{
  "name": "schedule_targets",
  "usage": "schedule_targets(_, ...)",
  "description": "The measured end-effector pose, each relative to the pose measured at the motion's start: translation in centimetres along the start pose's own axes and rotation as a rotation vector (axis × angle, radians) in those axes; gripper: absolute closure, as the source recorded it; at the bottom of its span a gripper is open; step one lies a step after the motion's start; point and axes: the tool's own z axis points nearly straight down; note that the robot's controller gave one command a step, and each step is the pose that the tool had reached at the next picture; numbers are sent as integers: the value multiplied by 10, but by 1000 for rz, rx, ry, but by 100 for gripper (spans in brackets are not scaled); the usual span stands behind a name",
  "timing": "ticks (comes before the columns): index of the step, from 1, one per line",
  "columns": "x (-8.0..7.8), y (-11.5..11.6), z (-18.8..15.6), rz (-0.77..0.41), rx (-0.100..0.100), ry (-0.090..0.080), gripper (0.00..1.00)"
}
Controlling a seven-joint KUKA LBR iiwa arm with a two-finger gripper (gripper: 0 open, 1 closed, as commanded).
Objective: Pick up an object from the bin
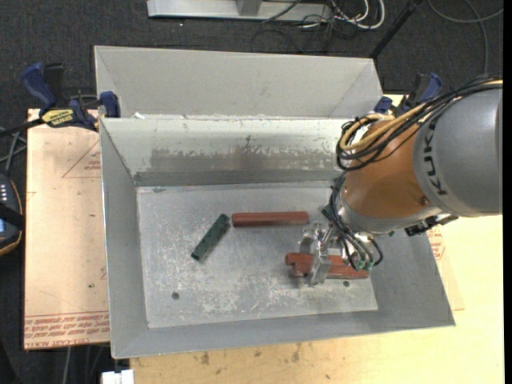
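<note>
Red block (298, 261) under pincer (316, 264) (apart or together, cannot tell), bin (122, 246) lower right; arm (472, 150) reads "KU".

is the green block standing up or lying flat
Lying flat: the green block rests lengthwise on the bin floor, apart from the red bar.

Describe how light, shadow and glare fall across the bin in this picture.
In the camera view the light looks soft and even: the back wall of the bin is pale, without hot glare; its scratched floor shows a dull sheen; the green block and the brown bar cast only thin shadows; the deepest shade lies below the arm, round the hand over a red piece.
</note>
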Motion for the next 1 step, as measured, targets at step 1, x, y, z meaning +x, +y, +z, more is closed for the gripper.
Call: schedule_targets(1, -2, 0, -23, -1, 0, -9, 100)
